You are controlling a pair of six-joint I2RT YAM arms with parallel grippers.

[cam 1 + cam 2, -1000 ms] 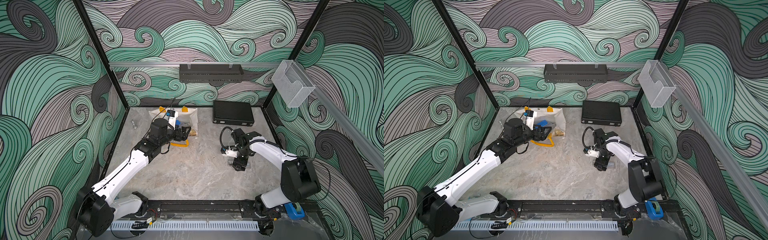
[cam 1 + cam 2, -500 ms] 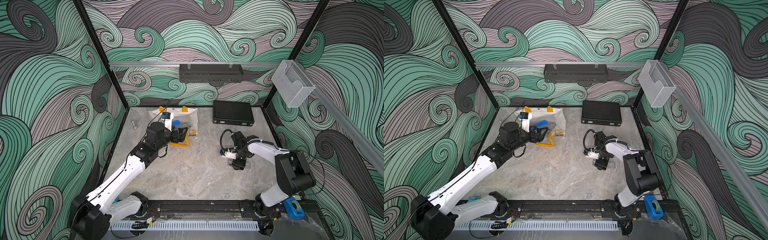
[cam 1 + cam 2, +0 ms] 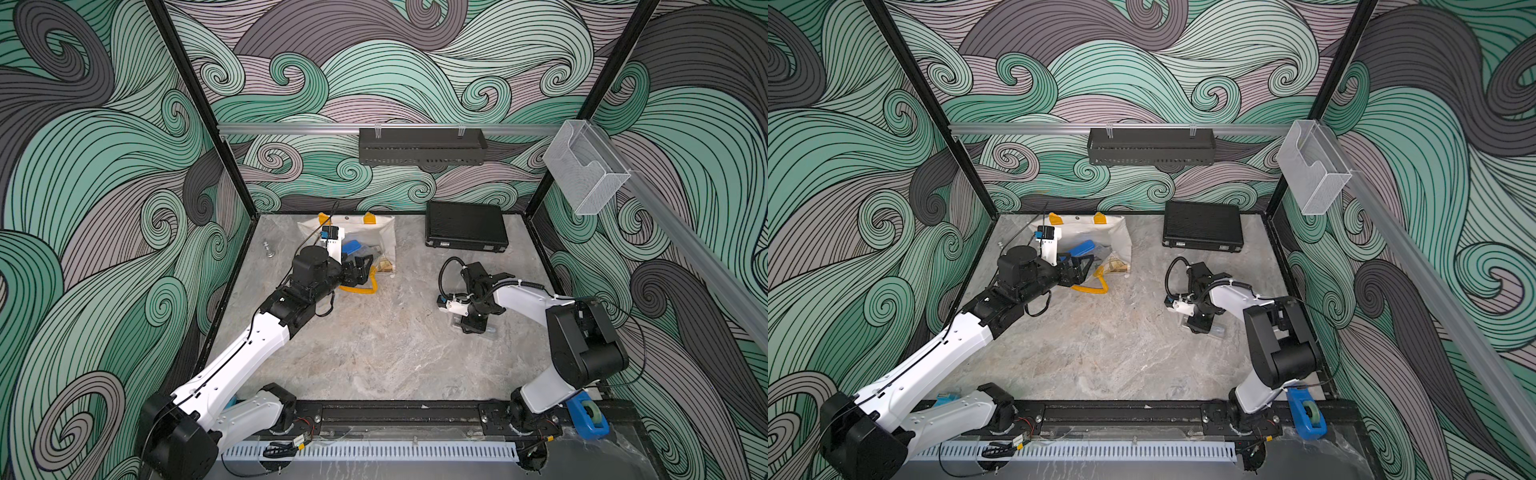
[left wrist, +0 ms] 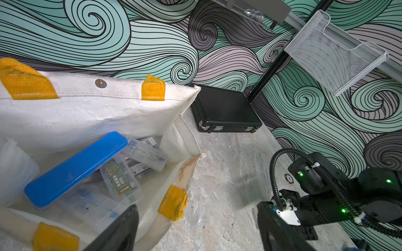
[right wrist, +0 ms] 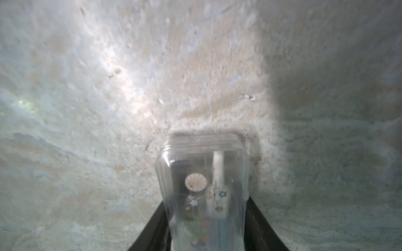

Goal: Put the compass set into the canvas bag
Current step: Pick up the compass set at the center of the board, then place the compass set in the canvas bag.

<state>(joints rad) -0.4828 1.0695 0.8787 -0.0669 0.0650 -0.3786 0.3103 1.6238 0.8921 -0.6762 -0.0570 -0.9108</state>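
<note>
The compass set (image 5: 202,173) is a clear plastic case with a printed card inside, low over the marble tabletop at the right. My right gripper (image 5: 205,204) is shut on it, one black finger on each long side; in both top views the gripper (image 3: 473,326) (image 3: 1200,326) points straight down. The canvas bag (image 3: 386,237) (image 3: 1119,239) (image 4: 87,108) lies at the back left with its mouth gaping. My left gripper (image 3: 363,266) (image 3: 1081,266) (image 4: 195,208) stands open at that mouth, and the bag's front rim with a yellow strap lies below its fingers.
A blue case (image 4: 76,167) and several clear boxes lie inside the bag. A black hard case (image 3: 465,226) (image 4: 224,113) sits at the back right. A small metal piece (image 3: 269,249) stands by the left wall. A blue tape dispenser (image 3: 588,415) sits by the right arm's base.
My right gripper has gone from open to shut on the clear case. The left arm has drawn back a little, its gripper still open at the bag's mouth.
</note>
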